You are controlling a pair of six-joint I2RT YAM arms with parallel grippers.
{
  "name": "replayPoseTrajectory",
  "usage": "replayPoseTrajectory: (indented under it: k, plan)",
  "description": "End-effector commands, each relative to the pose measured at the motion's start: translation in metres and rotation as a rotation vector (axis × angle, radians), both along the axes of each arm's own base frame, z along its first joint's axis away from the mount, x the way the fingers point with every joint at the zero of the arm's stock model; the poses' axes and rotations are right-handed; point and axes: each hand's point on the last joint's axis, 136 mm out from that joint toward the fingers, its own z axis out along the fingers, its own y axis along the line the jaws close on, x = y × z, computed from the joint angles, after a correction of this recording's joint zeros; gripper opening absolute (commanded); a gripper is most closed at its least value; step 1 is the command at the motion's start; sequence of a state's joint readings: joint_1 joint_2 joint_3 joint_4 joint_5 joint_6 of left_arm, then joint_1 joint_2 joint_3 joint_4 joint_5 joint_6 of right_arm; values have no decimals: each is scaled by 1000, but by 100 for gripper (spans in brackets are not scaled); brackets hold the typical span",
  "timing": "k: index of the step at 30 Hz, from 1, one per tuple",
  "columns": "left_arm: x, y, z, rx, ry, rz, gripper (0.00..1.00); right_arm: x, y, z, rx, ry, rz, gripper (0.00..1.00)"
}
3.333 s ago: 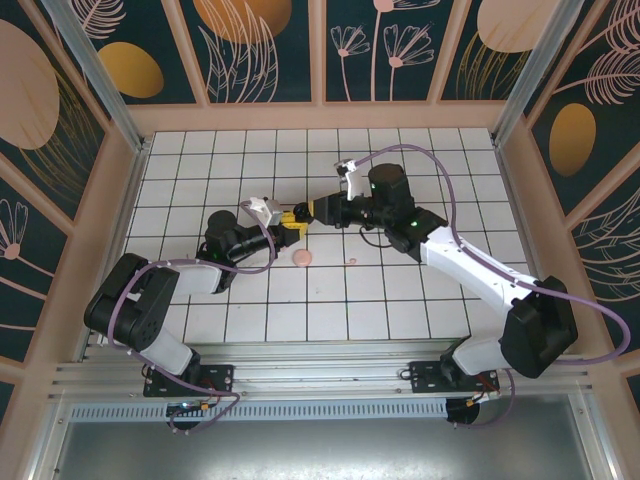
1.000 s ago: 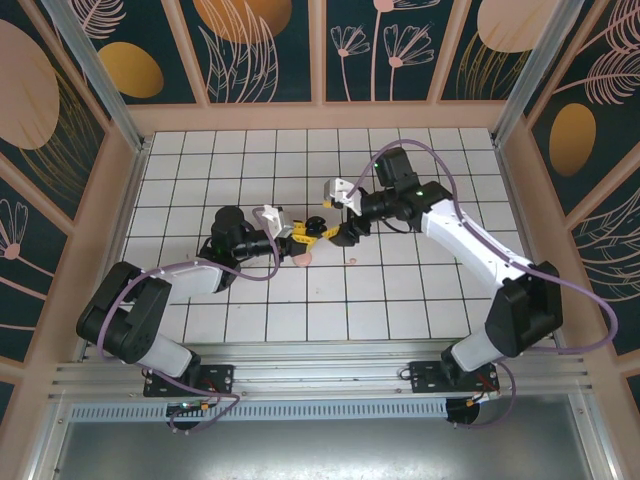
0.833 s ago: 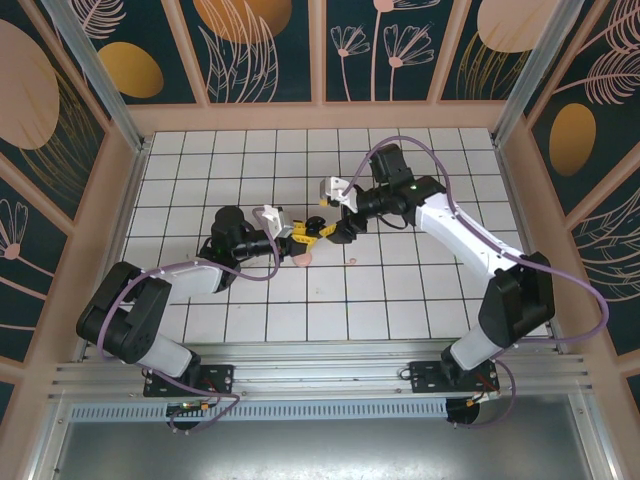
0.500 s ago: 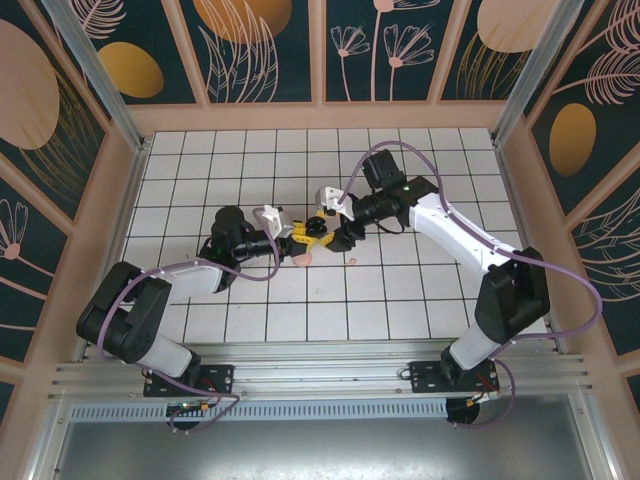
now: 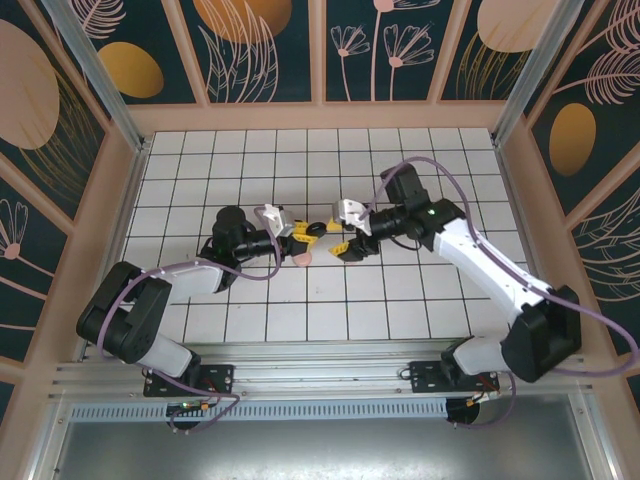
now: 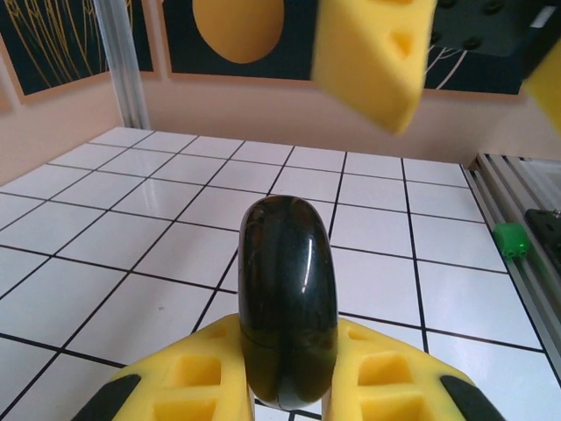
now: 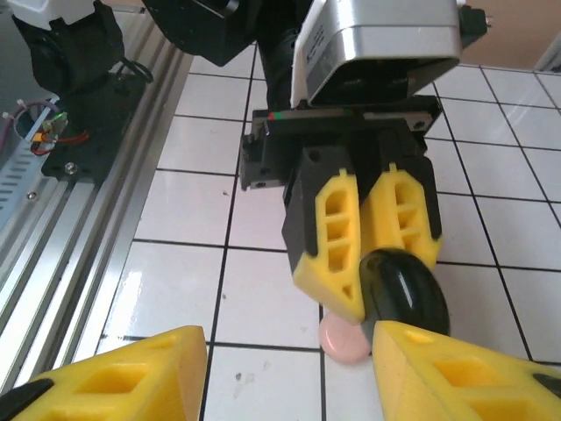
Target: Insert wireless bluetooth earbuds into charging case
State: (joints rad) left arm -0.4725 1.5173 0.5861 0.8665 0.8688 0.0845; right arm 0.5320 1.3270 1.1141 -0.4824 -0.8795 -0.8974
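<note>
Our left end effector (image 7: 377, 272) is clamped on the black case (image 6: 287, 307), which looks closed. Our right end effector (image 7: 289, 368) is moving beside it, fingers apart and empty. A pink case (image 7: 344, 340) lies on the counter (image 5: 400, 300). The earbuds are too small to tell, so we think all the putting-in is left.

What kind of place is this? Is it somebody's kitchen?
Not a kitchen; probably a robot test booth. A left arm and a right arm are bolted to a metal rail at the edge of a white gridded table, walled by leaf-painted panels.

Overhead cam; close wrist cams head-on
</note>
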Motion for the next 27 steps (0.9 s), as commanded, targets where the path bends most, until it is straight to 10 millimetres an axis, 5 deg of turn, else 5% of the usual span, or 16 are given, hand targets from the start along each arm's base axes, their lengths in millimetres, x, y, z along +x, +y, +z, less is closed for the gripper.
replayPoseTrajectory:
  k: [1,6,14,21,27]
  plan:
    - [9,-1,18,-37,6,27,9,14,-11,27,162,22,-107,53]
    - [33,3,24,-82,173,166,8,54,-31,34,317,139,-442,53]
    - [80,-11,26,-118,535,298,8,121,-93,3,417,526,-1031,53]
    - [108,-83,10,-66,810,290,7,133,-163,-3,503,594,-1355,53]
    - [118,-149,-22,9,997,310,8,121,-199,-19,465,589,-1507,53]
